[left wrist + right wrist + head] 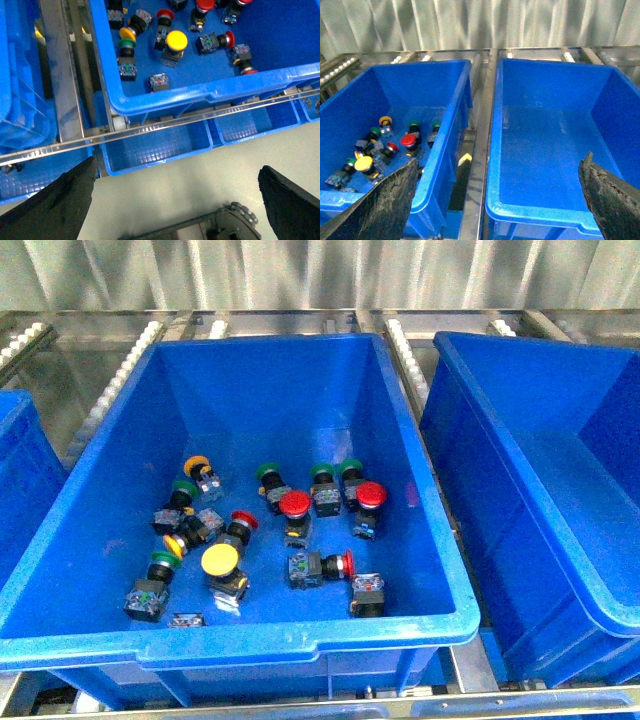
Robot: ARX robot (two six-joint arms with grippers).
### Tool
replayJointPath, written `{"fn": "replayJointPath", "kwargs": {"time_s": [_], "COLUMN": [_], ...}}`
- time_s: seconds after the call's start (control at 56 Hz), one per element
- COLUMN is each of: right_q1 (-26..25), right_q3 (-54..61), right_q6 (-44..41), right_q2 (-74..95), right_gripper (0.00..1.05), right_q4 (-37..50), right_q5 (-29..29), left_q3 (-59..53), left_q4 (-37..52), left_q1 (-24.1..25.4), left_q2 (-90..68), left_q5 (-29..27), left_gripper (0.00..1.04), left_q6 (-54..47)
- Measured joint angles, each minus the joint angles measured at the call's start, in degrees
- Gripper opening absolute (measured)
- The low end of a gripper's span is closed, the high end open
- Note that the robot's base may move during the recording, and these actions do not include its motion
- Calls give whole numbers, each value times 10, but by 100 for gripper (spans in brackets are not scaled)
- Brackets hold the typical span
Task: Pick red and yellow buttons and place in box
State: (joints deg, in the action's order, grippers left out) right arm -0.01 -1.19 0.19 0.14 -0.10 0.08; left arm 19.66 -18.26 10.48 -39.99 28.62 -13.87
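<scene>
Front view: neither arm appears. The centre tote [240, 645] holds the whole loose stock on its floor. There are at least four red-capped units, among them a red button [371, 494] right of the middle. Roughly three yellow or orange caps are present, including a large yellow button [220, 560] toward the near wall. Several green-capped switches [268, 472] are mixed between them. The box [560, 490] stands just beside the tote on the right, and its visible interior is bare. Left wrist view: the left hand [175, 200] is spread wide, its fingers [55, 205] at the picture's edges with nothing between them. It hangs outside the tote's near rim, above pale floor and the small trays [160, 145] set lower than that rim. Right wrist view: the right hand [497, 200] is likewise spread and empty, positioned in front of the gap between tote and box and higher than both rims. The box floor shows no button in the portion seen. Assessment: no transfer is evident. Every red and yellow unit seen lies in the tote and none is gripped, so the entire pick-and-place count appears outstanding. The green units are not part of it.
</scene>
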Motion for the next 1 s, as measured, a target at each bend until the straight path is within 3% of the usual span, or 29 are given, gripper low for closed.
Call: {"fn": "replayJointPath", "kwargs": {"time_s": [0.179,0.429,0.661,1.001], "right_q1": [0,0,0,0], "right_q3": [0,0,0,0], "right_q6": [0,0,0,0], "right_q2": [0,0,0,0], "right_gripper": [98,98,98,98], "right_q4": [0,0,0,0], "right_q5": [0,0,0,0], "left_q3": [48,151,242,365], "left_q4": [83,167,220,222], "left_q1": [-22,-124,-164,-220], "left_q2": [-123,-300,-465,-627], "left_q5": [-23,-75,-126,-170], "left_gripper": [97,97,97,97], "left_q6": [-43,-47,-86,-87]}}
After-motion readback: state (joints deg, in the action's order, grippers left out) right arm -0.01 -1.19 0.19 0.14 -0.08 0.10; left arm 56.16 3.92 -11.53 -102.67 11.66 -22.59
